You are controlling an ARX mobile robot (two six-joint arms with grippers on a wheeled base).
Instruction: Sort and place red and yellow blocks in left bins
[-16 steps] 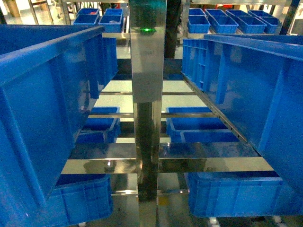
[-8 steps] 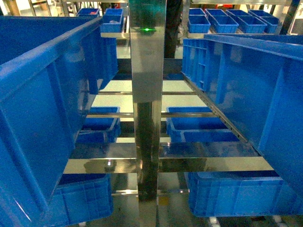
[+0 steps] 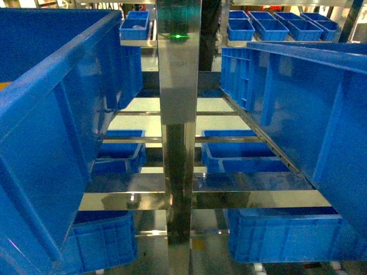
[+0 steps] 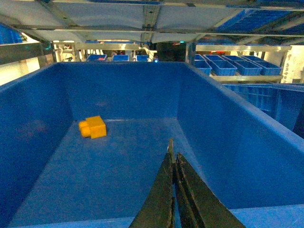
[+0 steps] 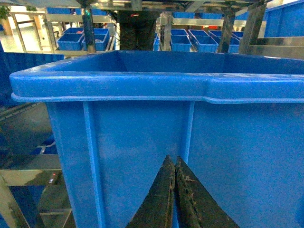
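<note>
The yellow block (image 4: 93, 127) lies on its side on the floor of a large blue bin (image 4: 228, 137), near the far left corner, seen in the left wrist view. My left gripper (image 4: 173, 154) is shut with nothing in it, over the bin's near rim, well short of the block. The red block is out of view. My right gripper (image 5: 175, 161) is shut and empty, pointing at the outer wall of another large blue bin (image 5: 142, 85), just below its rim. Neither gripper shows in the head view, where the left bin (image 3: 51, 114) fills the left side.
A steel post (image 3: 179, 114) stands upright in the middle of the rack. A large blue bin (image 3: 309, 103) fills the right side. Smaller blue bins (image 3: 235, 152) sit on lower shelves and more (image 3: 269, 26) on a far rack. Steel shelf rails (image 3: 252, 197) run across.
In the head view the left bin's rim has risen and spread to the right, covering the small far bins at top left. The post and the right bin have not moved.
</note>
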